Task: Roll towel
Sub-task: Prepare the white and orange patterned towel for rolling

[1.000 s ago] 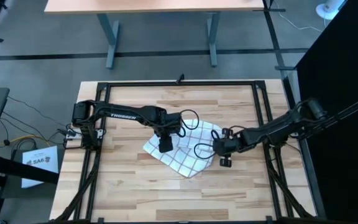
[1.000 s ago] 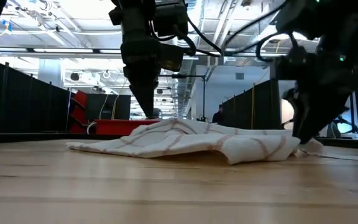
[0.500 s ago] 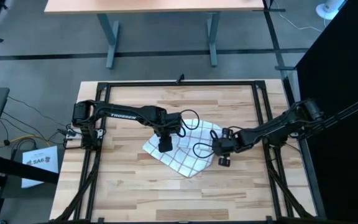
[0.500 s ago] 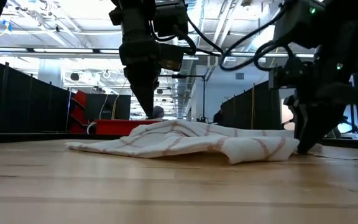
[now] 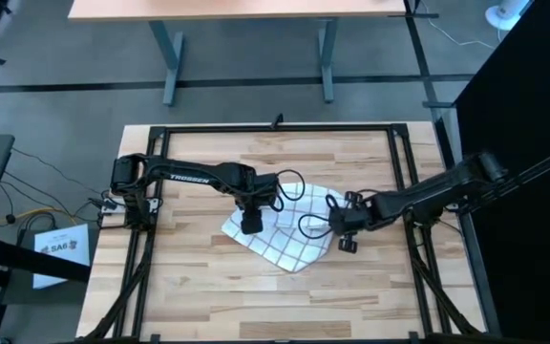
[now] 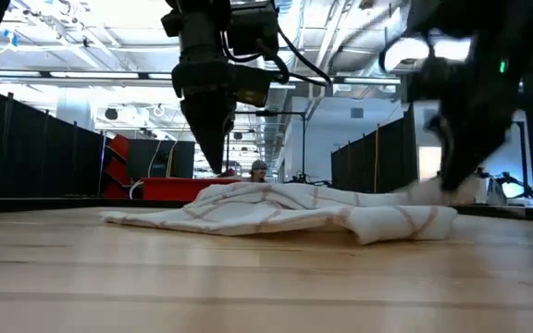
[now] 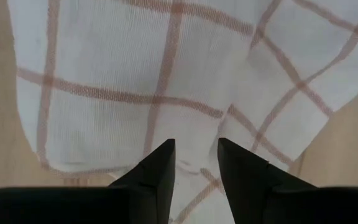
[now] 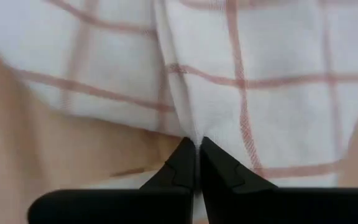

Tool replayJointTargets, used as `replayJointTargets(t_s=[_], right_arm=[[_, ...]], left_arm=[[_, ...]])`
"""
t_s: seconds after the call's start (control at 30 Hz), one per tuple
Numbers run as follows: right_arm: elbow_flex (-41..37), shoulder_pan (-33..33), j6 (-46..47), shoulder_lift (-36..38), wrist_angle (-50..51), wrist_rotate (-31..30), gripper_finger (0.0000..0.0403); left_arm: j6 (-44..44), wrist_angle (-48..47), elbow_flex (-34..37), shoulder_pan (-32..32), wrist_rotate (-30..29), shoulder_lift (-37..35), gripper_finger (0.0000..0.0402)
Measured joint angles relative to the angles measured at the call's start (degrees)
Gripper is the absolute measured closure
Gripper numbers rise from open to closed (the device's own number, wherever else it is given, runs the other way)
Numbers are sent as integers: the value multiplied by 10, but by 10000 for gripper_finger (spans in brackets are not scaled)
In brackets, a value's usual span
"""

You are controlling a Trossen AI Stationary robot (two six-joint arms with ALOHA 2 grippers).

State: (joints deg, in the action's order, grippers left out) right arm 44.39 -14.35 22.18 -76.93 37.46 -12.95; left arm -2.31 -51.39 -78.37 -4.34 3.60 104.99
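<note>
The towel (image 5: 289,234), white with a grid of thin reddish lines, lies crumpled in the middle of the wooden table (image 5: 199,296); in the low view it is a low, wrinkled heap (image 6: 276,208). My left gripper (image 5: 250,225) points down over the towel's left part, open, its fingertips (image 7: 166,149) just above the cloth (image 7: 135,74). My right gripper (image 5: 346,241) is at the towel's right edge, shut on a ridge of cloth (image 8: 185,118). My left gripper stands over the towel's left part from above; I cannot tell whether its tips touch the cloth. My right gripper pinches a raised fold at the towel's right edge (image 8: 195,138) between its two fingers. That edge is lifted a little off the table (image 6: 424,191), and the remaining cloth lies crumpled.
A black metal frame (image 5: 404,153) runs around the table top. Bare wood lies along the near side (image 5: 256,306) and the far left (image 5: 199,153). Cables loop from both wrists over the towel (image 5: 304,227). A person's head (image 6: 259,168) shows far off in the room.
My right gripper has risen and gone slightly toward the table's right edge, drawing the towel's right edge up and a little to the right. The left part of the towel has stayed where it was.
</note>
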Motion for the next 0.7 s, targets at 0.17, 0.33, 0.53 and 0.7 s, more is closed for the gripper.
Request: replayJointTargets(t_s=[0.17, 0.33, 0.53, 0.7], right_arm=[[11, 25, -1, 53, -1, 3, 402], [10, 68, -2, 90, -41, -5, 402], [10, 134, -3, 152, -57, -19, 402], [11, 222, -4, 191, -68, -52, 402]], left_arm=[[21, 17, 0, 0, 0, 0, 306], [32, 61, 0, 2, 6, 0, 306], [40, 57, 0, 10, 6, 0, 306], [33, 57, 0, 19, 7, 0, 306]])
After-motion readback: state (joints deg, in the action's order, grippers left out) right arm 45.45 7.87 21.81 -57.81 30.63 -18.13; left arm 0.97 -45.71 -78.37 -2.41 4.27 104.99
